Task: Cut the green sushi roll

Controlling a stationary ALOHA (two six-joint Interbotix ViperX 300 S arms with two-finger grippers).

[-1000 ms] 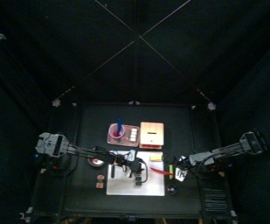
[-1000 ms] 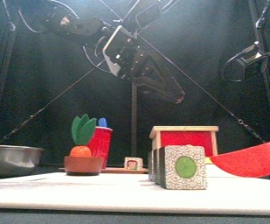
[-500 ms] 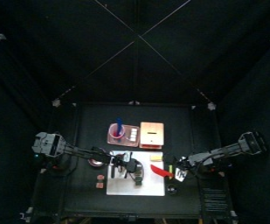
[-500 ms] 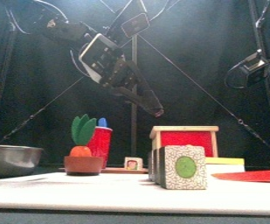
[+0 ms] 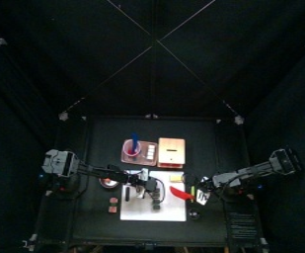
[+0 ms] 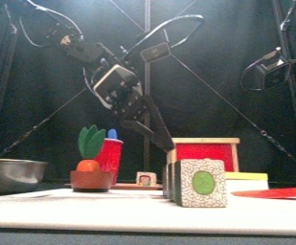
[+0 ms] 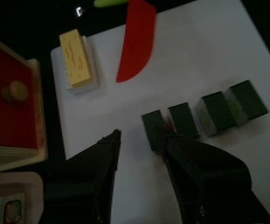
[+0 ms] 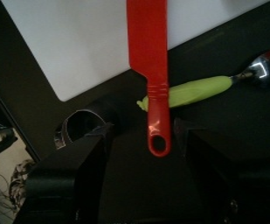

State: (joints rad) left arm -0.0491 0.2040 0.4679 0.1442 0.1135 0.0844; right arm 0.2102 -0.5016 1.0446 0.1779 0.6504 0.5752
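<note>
On the white board (image 7: pixel 207 70), the left wrist view shows green sushi roll (image 7: pixel 204 115) apparently already in pieces; both tools gape, empty.

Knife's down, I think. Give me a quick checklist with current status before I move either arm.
1. Green sushi roll cut: ok, its pieces lie apart on the white board.
2. Red knife set down: ok, blade on the board, handle over the black table.
3. Right gripper open: ok, jaws stand either side of the handle.
4. Left gripper open: ok.
5. Left gripper clear of the nearer piece: cannot tell.
</note>
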